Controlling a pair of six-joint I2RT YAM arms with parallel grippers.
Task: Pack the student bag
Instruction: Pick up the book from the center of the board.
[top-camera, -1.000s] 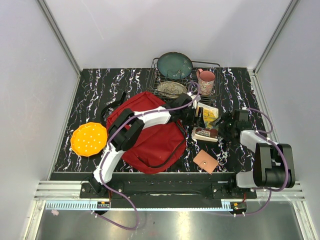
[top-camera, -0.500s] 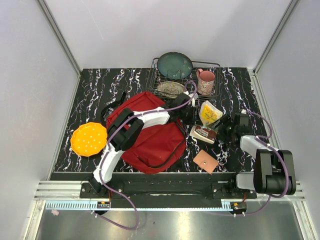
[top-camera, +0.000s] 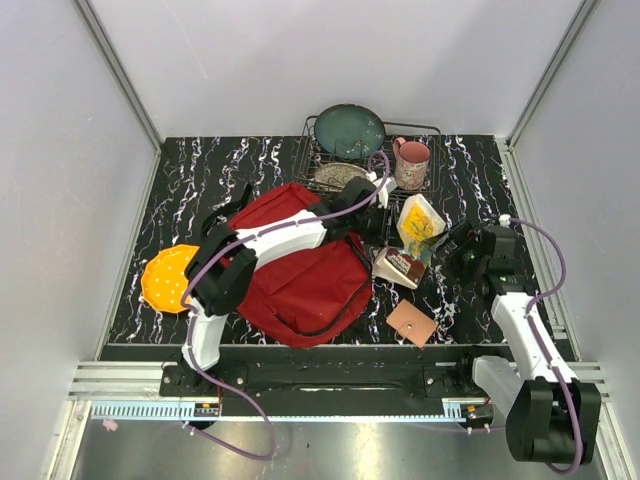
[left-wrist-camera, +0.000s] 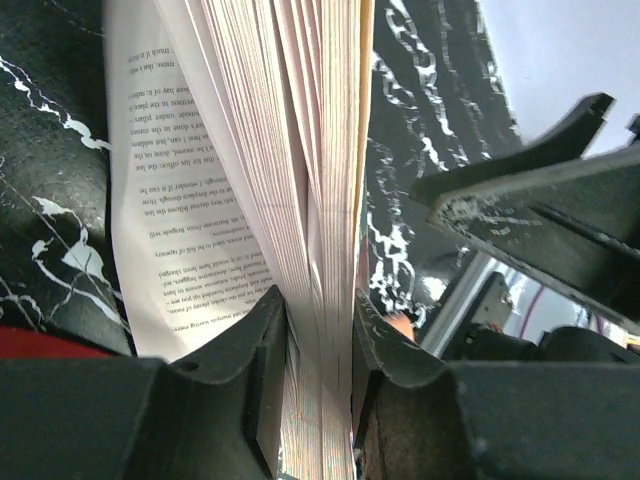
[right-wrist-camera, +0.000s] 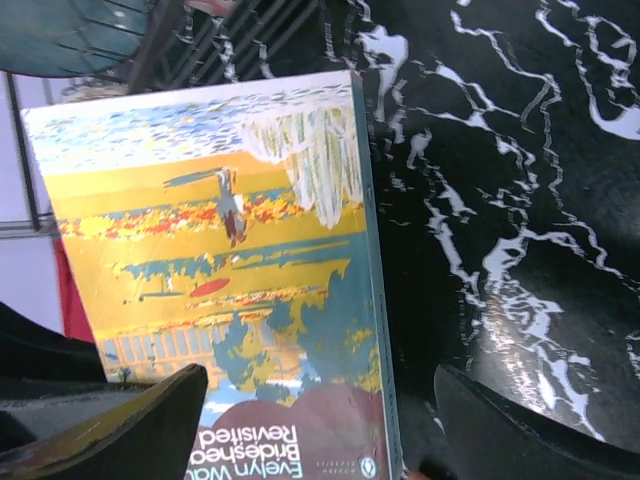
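Left gripper (left-wrist-camera: 320, 310) jaws nearly closed, clamped on a paperback book (left-wrist-camera: 300, 150) by its page block, 1 finger (left-wrist-camera: 262, 345) each side; printed pages fan out above. Right gripper (right-wrist-camera: 320, 430) jaws spread wide, gripping nothing; the book cover sits between its 2 fingers (right-wrist-camera: 150, 420), contact unclear.

Student bag (top-camera: 300, 280): soft red fabric, rumpled rounded lump, black straps and zip trim, lying at table centre under the left arm. Book at 3 o'clock of it, just beside, tilted up; glossy yellow-blue painted cover. Cover text, upside down in right wrist view: "Evelyn Wa…", "Revisited".

Tan square flat pouch (top-camera: 412, 322) at 4 o'clock. Orange round dimpled disc (top-camera: 165, 275) at 9 o'clock. Wire rack (top-camera: 308, 148) at 12 o'clock: teal plate (top-camera: 350, 130), speckled dish (top-camera: 338, 175), pink mug (top-camera: 412, 163). Table (top-camera: 200, 170): black marble-look, white veins.
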